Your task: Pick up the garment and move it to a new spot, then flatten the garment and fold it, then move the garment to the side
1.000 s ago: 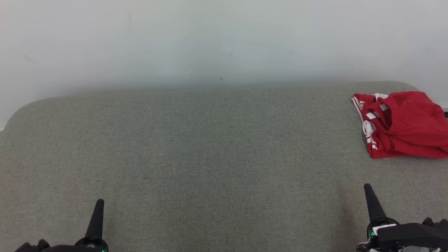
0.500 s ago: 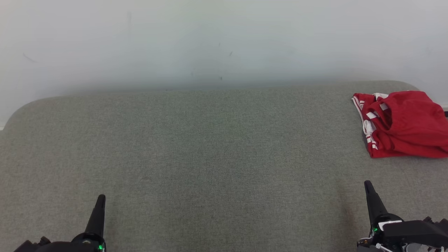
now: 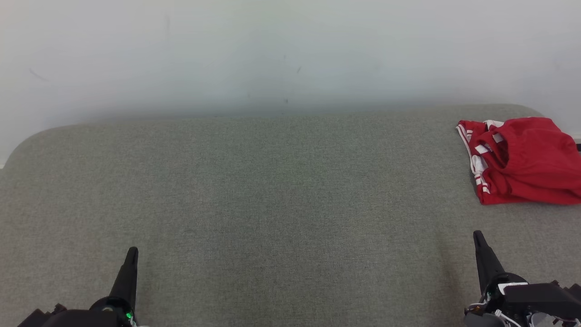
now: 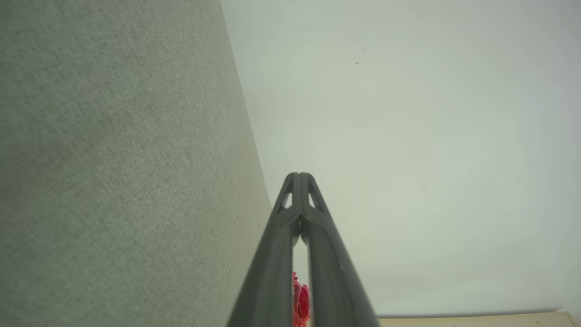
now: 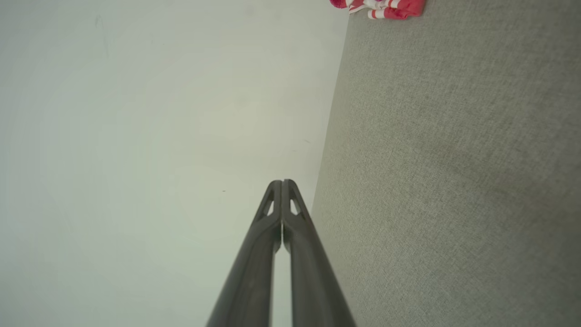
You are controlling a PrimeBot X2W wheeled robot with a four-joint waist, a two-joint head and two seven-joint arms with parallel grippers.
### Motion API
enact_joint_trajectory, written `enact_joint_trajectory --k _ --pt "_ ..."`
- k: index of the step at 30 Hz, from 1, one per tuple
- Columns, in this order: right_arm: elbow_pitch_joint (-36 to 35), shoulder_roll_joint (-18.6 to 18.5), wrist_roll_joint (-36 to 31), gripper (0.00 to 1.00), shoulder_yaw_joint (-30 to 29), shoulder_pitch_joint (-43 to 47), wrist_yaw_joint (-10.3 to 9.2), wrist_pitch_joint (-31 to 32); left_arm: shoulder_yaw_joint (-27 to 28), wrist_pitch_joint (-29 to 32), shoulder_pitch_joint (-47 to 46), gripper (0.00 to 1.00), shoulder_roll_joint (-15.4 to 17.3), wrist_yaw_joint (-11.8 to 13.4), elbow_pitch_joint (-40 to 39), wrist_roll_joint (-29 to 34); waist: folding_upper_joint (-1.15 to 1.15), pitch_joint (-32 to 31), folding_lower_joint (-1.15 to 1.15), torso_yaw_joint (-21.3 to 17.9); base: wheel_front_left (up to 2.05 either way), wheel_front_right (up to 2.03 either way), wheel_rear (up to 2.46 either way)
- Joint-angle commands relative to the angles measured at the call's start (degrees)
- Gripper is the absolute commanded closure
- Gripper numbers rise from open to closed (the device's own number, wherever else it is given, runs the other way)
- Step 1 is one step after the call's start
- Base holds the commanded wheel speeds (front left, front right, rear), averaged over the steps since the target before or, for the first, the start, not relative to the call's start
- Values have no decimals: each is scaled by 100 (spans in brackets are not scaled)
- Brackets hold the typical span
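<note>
The garment (image 3: 522,161) is a red piece with white stripes along one edge, lying in a loosely folded bundle at the far right of the grey-green fabric surface (image 3: 290,204), close to its back edge where the pale wall (image 3: 290,54) rises, and cut off by the right border of my head view. Nothing of mine touches it. My right gripper (image 3: 477,235) sits low at the right of the head view, fingers pointing up toward the cloth but well apart from it, with bare fabric between. In my right wrist view the two dark fingers (image 5: 254,272) are pressed together at the tips with nothing between them, and the striped edge of the garment shows at the top border, far ahead. My left gripper (image 3: 132,251) sits at the lower left, across the whole surface from the bundle. In my left wrist view its fingers (image 4: 272,272) likewise meet at the tips, holding nothing; through the narrow slit lower down a scrap of red shows in the distance.
</note>
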Motion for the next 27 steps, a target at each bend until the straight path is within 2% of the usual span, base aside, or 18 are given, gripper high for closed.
enact_joint_trajectory --k 1,14,27 --pt "-1 18 148 100 -28 -58 -10 31 21 41 -65 100 1 2 0 -158 0 1 0 0 0 0 0" --pt "27 43 621 100 -95 -114 -12 156 22 170 -143 100 -3 2 25 -632 0 11 0 -2 0 0 0" --pt "28 52 600 100 -106 -116 -12 164 21 170 -135 100 -3 2 25 -629 0 11 0 -2 0 0 0"
